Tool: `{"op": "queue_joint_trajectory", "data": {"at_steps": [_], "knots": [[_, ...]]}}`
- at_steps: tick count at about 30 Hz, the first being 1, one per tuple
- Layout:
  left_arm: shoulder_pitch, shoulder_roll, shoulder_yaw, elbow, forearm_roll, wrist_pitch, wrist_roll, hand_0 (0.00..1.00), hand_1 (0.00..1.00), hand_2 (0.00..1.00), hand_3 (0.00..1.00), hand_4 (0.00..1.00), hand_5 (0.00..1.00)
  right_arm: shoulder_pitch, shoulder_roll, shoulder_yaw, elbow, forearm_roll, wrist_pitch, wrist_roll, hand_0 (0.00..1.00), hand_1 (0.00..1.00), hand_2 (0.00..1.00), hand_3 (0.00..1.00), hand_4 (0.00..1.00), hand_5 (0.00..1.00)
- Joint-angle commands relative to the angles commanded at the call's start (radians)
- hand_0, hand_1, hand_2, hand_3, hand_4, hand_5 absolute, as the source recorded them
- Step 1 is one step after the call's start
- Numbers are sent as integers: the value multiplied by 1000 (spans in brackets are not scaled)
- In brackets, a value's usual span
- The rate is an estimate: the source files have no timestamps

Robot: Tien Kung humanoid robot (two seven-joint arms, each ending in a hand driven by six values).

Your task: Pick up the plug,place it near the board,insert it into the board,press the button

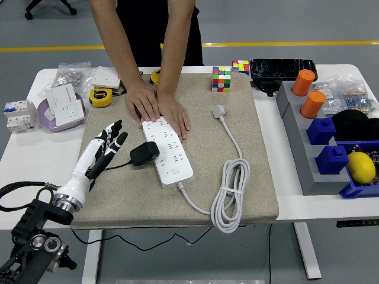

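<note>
Inserting comes next: your left white-and-black hand (106, 145) is spread, holding nothing, just left of the black plug (144, 153) lying against the white power board (167, 151). Regrasp it.

The left arm is seen entering from the lower left corner, its black jointed links giving way to a white forearm that is angled up and to the right, ending in the left hand (105, 148) just left of the black plug (144, 153). The hand's black-tipped fingers (114, 134) are extended and slightly spread, nothing is gripped, and a gap is kept between them and the plug. Beyond the plug, at its far side, the person's hands (157, 106) are laid flat, palms down, side by side, with forearms reaching down from the top.
</note>
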Motion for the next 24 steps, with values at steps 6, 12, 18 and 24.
{"op": "queue_joint_trajectory", "data": {"at_steps": [6,12,18,24], "knots": [[10,16,38,-6,138,-4,17,998,998,983,950,998,998,-3,0,11,0,-8,1,-2,869,724,716,712,998,671],[7,23,91,-8,178,-7,26,998,998,976,945,998,998,1,0,7,0,-2,0,-1,869,724,716,710,998,671],[-7,23,135,13,199,-9,31,998,998,976,945,998,998,2,0,9,0,-3,0,0,869,724,716,711,998,671],[-31,27,157,40,186,-11,35,998,998,975,943,998,998,1,0,10,0,-2,0,0,869,724,715,711,998,671]]}}
